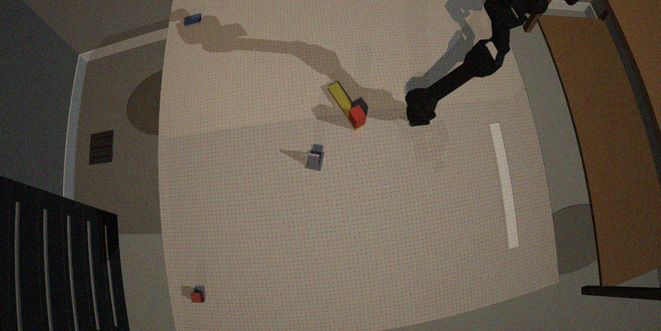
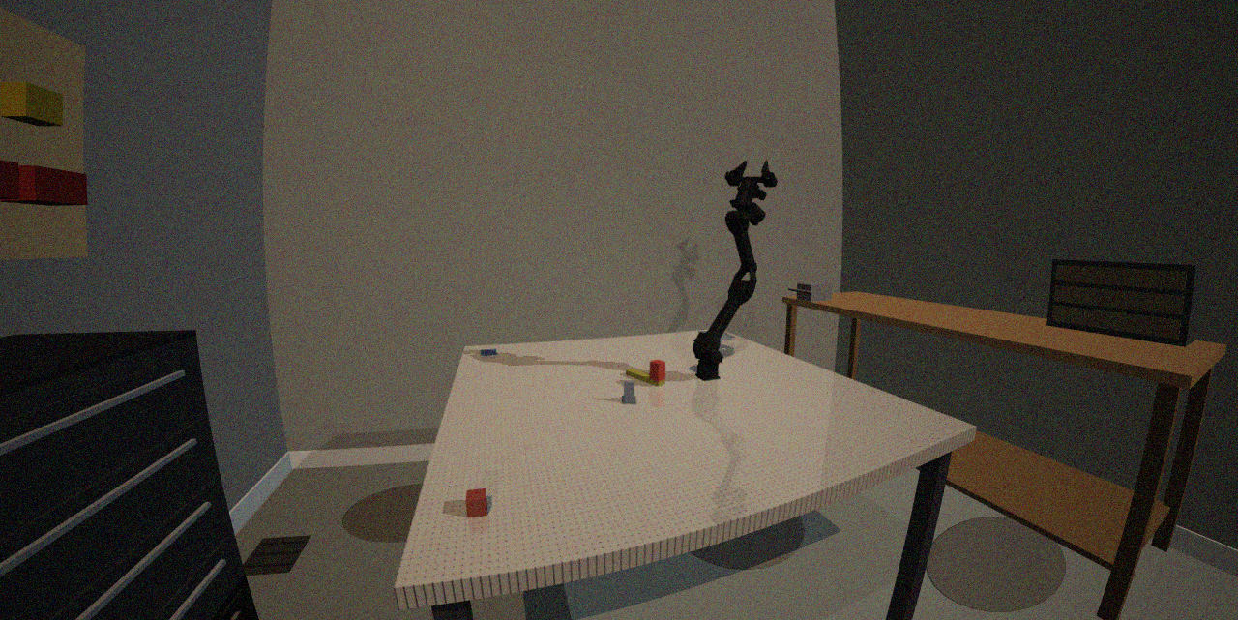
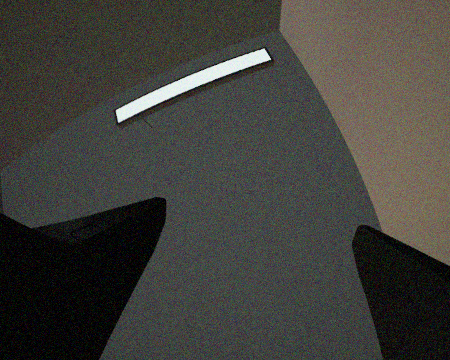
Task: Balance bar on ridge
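The yellow bar (image 1: 339,95) (image 2: 638,374) lies on the table near the arm's base, with a tall red block (image 1: 357,116) (image 2: 657,370) at one end. Whether the block is fixed to it, I cannot tell. The small grey ridge (image 1: 314,161) (image 2: 629,398) stands apart from the bar, with nothing across it. My gripper (image 2: 754,166) is raised high above the table, pointing upward, far from bar and ridge. In the wrist view the gripper (image 3: 260,215) is open, its fingers wide apart with nothing between them.
A small red cube (image 1: 197,297) (image 2: 476,503) sits near one table corner. A small blue block (image 1: 192,19) (image 2: 488,352) lies near another corner. A wooden workbench (image 1: 572,97) (image 2: 995,326) stands beside the table. The wrist view shows a ceiling lamp (image 3: 195,82).
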`<move>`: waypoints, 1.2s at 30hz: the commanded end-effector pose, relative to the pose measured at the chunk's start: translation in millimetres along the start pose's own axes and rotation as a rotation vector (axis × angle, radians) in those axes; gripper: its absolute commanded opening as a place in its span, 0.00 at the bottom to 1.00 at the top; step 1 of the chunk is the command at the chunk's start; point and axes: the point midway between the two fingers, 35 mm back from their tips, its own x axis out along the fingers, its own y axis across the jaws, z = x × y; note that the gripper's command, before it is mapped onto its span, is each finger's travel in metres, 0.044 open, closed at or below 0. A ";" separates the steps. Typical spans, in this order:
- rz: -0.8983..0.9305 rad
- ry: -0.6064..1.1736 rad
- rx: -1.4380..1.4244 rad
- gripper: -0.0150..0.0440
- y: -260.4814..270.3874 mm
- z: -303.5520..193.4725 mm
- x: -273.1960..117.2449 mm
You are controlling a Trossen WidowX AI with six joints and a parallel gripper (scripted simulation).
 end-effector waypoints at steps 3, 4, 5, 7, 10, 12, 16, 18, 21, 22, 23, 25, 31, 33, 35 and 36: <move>-0.015 0.069 -0.009 0.80 -5.7 -21.7 -4.3; -0.025 0.115 -0.016 0.79 -9.6 -36.1 -7.8; -0.036 0.162 -0.022 0.79 -13.6 -50.5 -11.9; -0.056 0.255 -0.034 0.79 -21.6 -78.6 -21.8; -0.090 0.391 -0.045 0.79 -33.9 -119.0 -39.9; -0.119 0.471 -0.028 0.79 -41.6 -142.1 -53.5; -0.186 0.627 0.004 0.79 -58.0 -184.9 -85.3; -0.214 0.684 0.015 0.79 -64.2 -199.4 -98.4; -0.238 0.731 0.019 0.79 -69.7 -211.1 -109.6; -0.253 0.762 0.018 0.79 -73.5 -218.8 -117.2; -0.273 0.802 0.016 0.79 -78.5 -228.3 -127.1; -0.316 0.881 0.012 0.79 -88.6 -246.1 -148.1; -0.457 1.112 -0.005 0.79 -119.3 -288.5 -217.4; -0.509 1.186 -0.012 0.79 -129.4 -298.7 -242.2; -0.563 1.258 -0.019 0.79 -139.3 -306.9 -267.6; -0.591 1.294 -0.024 0.79 -144.1 -310.2 -280.4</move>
